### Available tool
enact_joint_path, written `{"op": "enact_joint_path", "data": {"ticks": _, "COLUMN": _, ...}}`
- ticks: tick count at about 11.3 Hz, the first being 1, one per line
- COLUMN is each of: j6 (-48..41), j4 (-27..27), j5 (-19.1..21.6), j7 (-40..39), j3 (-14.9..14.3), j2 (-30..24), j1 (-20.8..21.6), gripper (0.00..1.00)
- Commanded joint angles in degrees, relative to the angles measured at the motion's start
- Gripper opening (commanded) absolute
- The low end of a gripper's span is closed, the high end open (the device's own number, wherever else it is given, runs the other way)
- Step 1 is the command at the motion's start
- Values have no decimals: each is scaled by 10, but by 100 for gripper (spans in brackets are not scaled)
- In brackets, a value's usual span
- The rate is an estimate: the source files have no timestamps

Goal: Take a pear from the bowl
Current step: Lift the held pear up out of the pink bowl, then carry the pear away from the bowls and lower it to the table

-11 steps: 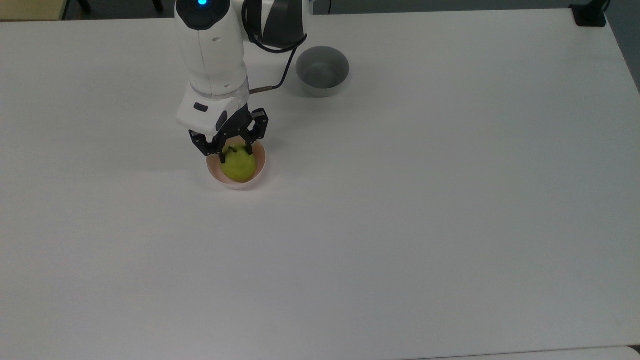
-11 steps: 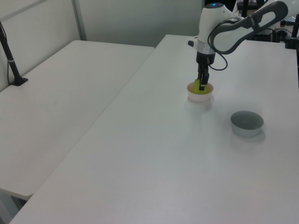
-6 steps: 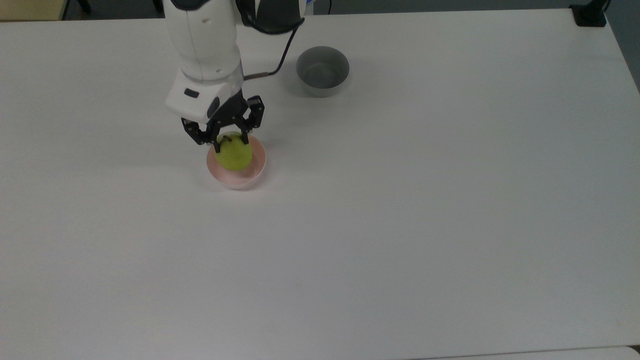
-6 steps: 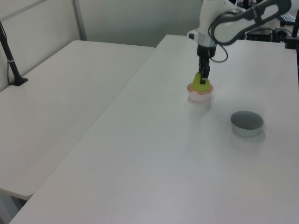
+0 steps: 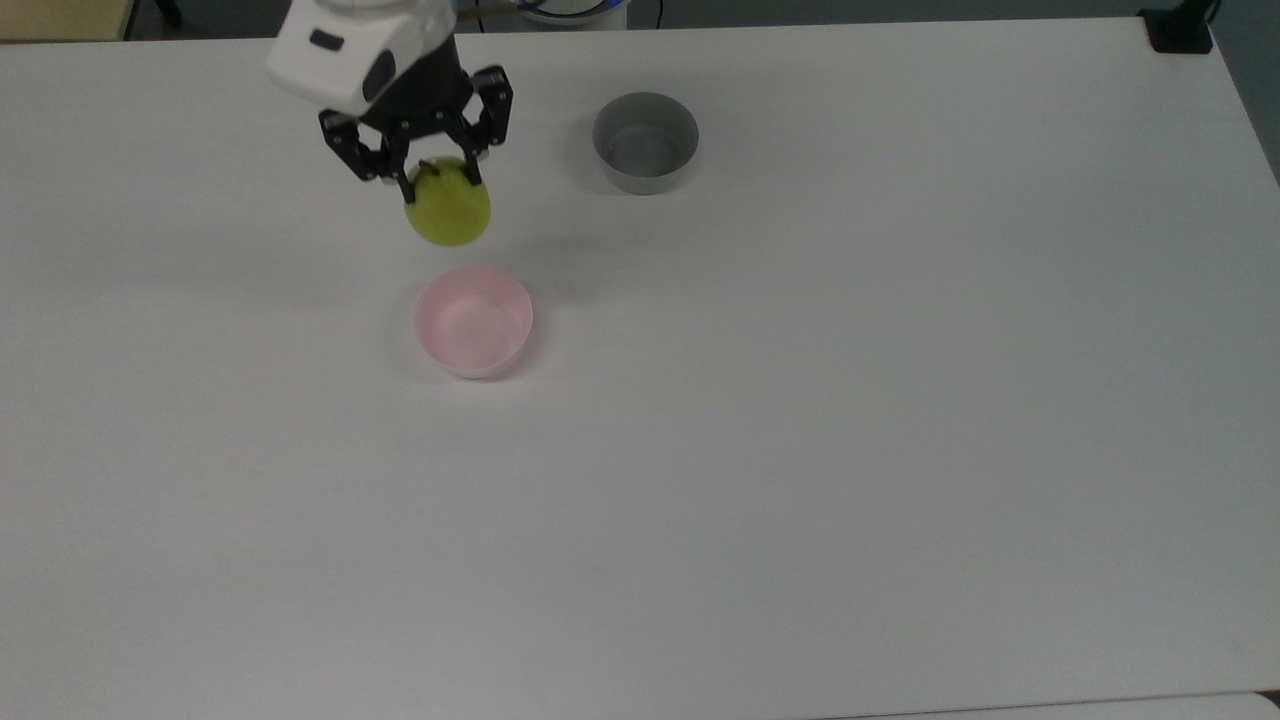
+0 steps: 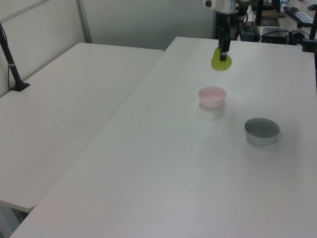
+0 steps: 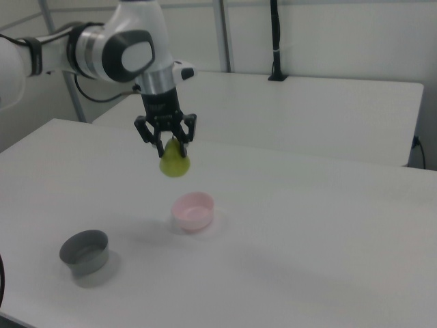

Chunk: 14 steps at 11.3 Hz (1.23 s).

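We have the pear [image 5: 448,208] pinched at its narrow top, near the stem, hanging below our fingers [image 5: 437,176], well above the empty pink bowl [image 5: 472,320] on the counter [image 5: 800,400]. It looks smooth, firm and light; we judge the tapered neck could slip.

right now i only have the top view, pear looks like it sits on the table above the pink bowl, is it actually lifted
Observer: Yes. In the right view the pear hangs in the air, well above the pink bowl.
Operator: does the claw have it by the body or the top
Observer: By the narrow top; the claw is shut on it and the wide end hangs free below.
Operator: anything left in the pink bowl
Observer: No, the left view shows it bare inside, with the grey bowl standing apart from it.
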Motion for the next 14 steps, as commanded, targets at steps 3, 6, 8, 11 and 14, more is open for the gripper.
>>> {"op": "enact_joint_path", "data": {"ticks": 3, "j6": -126, "j4": 75, "j5": 24, "j7": 2, "j3": 0, "j2": -31, "j1": -30, "gripper": 0}}
{"op": "enact_joint_path", "data": {"ticks": 6, "j6": -123, "j4": 75, "j5": 24, "j7": -85, "j3": -10, "j2": -36, "j1": -67, "gripper": 0}}
{"op": "enact_joint_path", "data": {"ticks": 8, "j6": -101, "j4": 75, "j5": 26, "j7": -182, "j3": -10, "j2": -28, "j1": -95, "gripper": 0}}
{"op": "enact_joint_path", "data": {"ticks": 11, "j6": -31, "j4": 75, "j5": 44, "j7": -214, "j3": -21, "j2": 1, "j1": -123, "gripper": 0}}
{"op": "enact_joint_path", "data": {"ticks": 14, "j6": 32, "j4": 85, "j5": 76, "j7": -207, "j3": -45, "j2": 54, "j1": -147, "gripper": 0}}
